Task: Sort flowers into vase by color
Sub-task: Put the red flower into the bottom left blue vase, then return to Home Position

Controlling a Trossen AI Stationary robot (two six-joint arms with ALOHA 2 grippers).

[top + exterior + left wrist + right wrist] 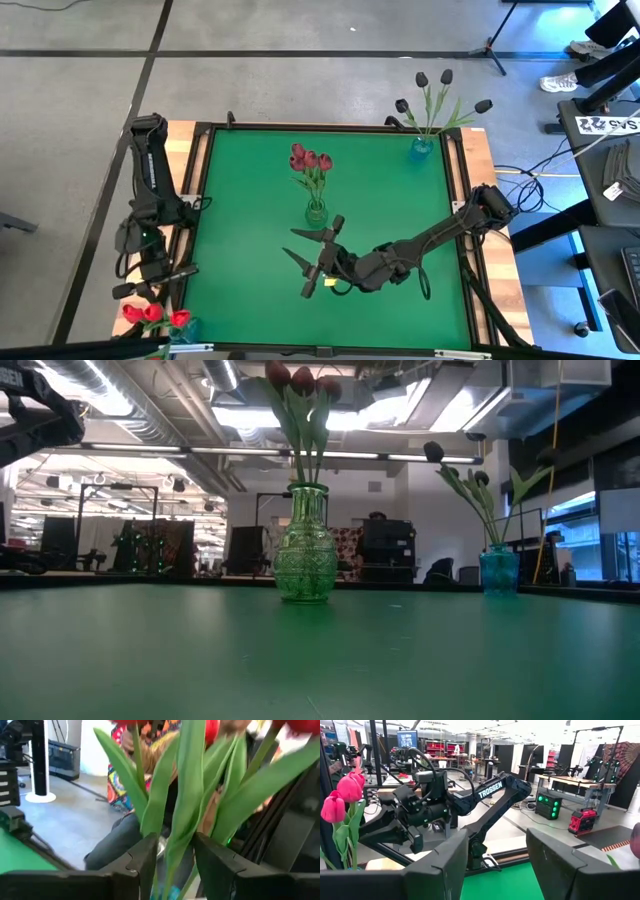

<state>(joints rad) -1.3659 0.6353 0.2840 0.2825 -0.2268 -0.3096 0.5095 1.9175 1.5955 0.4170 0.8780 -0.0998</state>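
Note:
Bright red flowers stand in a blue vase at the table's near left corner. My left gripper is at them, open, with a green stem and leaf between its fingers. Dull pink-red flowers stand in a green glass vase at the middle of the table. Black flowers stand in a blue vase at the far right. My right gripper hovers open, with nothing in it, just near of the green vase. My left gripper has its two fingers standing level on either side of a stem and leaf of the red flowers, just above the vase's mouth. I cannot tell whether either finger touches them.
The green mat has bare room to the left and near of the green vase. A wooden border runs along the table's sides. A seated person shows beyond the red flowers in the left wrist view.

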